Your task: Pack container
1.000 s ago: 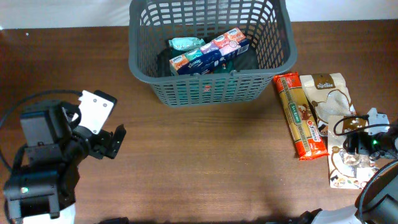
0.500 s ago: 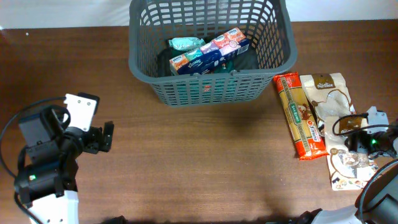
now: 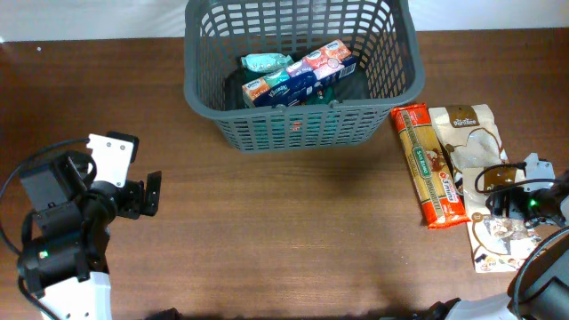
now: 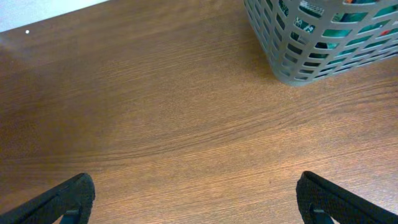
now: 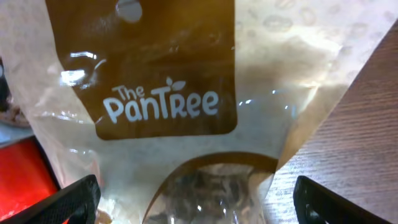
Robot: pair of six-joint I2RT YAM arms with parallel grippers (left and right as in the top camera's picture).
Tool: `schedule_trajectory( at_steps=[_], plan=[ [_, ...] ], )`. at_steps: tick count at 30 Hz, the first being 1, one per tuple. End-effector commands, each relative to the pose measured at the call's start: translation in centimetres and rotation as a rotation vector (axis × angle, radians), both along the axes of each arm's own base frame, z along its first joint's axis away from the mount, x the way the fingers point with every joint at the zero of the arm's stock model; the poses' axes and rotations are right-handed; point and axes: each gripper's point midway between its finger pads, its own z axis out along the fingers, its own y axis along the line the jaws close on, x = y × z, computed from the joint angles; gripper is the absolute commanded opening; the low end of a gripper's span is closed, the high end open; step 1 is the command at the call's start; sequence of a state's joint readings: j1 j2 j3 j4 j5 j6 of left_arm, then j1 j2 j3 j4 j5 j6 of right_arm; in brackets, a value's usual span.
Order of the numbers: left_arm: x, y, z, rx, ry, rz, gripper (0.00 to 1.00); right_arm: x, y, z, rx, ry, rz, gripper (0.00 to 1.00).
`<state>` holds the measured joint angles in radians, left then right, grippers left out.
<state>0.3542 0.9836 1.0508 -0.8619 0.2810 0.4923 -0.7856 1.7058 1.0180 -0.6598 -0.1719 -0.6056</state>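
Far rim of container (image 3: pixel 293 129) off-frame

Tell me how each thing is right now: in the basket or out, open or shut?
container, upright, partly filled.
tissue packs, lying inside the container.
teal packet, inside the container.
long red packet, flat on the table, outside.
upper beige pouch, flat, outside.
lower beige pouch, flat, outside, under the right tool.
left tool, open, empty.
right tool, open, holding nothing.
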Motion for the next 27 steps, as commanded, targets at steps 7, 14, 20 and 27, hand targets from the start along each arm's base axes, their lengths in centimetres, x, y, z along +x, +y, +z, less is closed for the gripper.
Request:
schedule_trajectory(
  at_steps=[7, 14, 20, 27],
  plan=[
    [0.1, -0.1, 0.0, -0.025, -0.011, 0.006, 0.99, -1.2, 0.7, -2.3, 0.009, 0.017, -0.044, 0.96],
    [0.1, -0.1, 0.0, -0.025, -0.012, 0.006, 0.99, -1.1, 0.7, -2.3, 0.005, 0.012, -0.044, 0.48],
    [0.1, -0.1, 0.0, -0.025, -0.012, 0.006, 0.99, -0.6, 0.6, -2.2, 0.004, -0.012, -0.04, 0.03],
    [0.2, -0.1, 0.1, -0.024, -0.016, 0.007, 0.99, 1.8, -0.3, 0.1, -0.003, -0.103, -0.023, 0.04]
  ],
)
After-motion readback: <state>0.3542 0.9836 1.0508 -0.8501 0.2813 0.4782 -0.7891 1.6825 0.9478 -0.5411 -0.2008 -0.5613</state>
